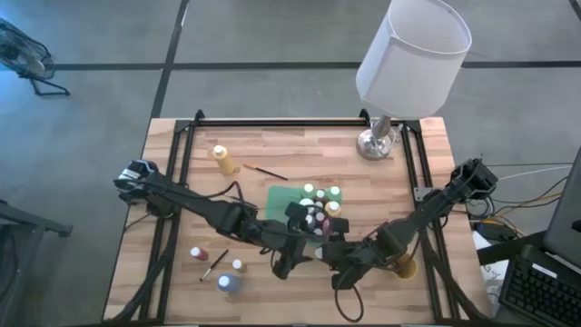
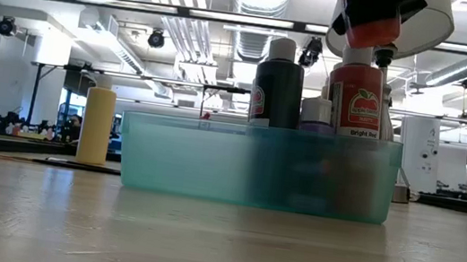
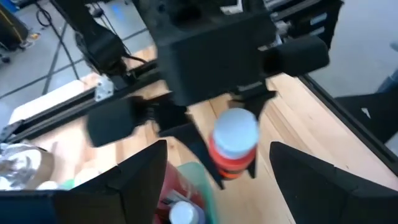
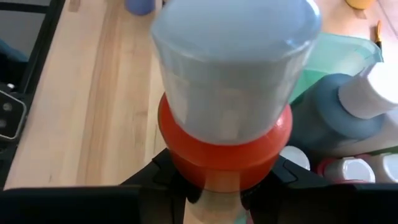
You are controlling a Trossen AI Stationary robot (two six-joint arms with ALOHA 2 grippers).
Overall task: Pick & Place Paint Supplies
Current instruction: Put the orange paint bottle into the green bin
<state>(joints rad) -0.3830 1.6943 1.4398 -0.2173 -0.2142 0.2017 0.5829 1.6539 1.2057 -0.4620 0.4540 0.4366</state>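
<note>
My right gripper (image 1: 329,247) is shut on a red paint bottle with a pale cap (image 4: 231,81) and holds it above the teal bin (image 2: 194,157). Several capped bottles stand in the bin, among them a dark one (image 2: 277,87) and a red one (image 2: 355,97). My left gripper (image 3: 217,186) is open and holds nothing. It hangs just left of the right gripper, facing the held bottle (image 3: 235,142). A yellow bottle (image 1: 222,159) and a thin brush (image 1: 263,171) are on the table at the far left. My right gripper pinches the red bottle's body (image 4: 224,158) just below the cap, one finger on each side. The fingers slant down from the table's near right. The bottle (image 2: 370,22) is lifted clear above the bottles in the bin.
Near the front left are a white-capped red bottle (image 1: 197,253), a brush (image 1: 213,263), a white bottle (image 1: 237,265) and a blue one (image 1: 229,282). A lamp with a white shade (image 1: 413,54) stands at the far right. A tan cup (image 1: 404,266) sits by the right arm.
</note>
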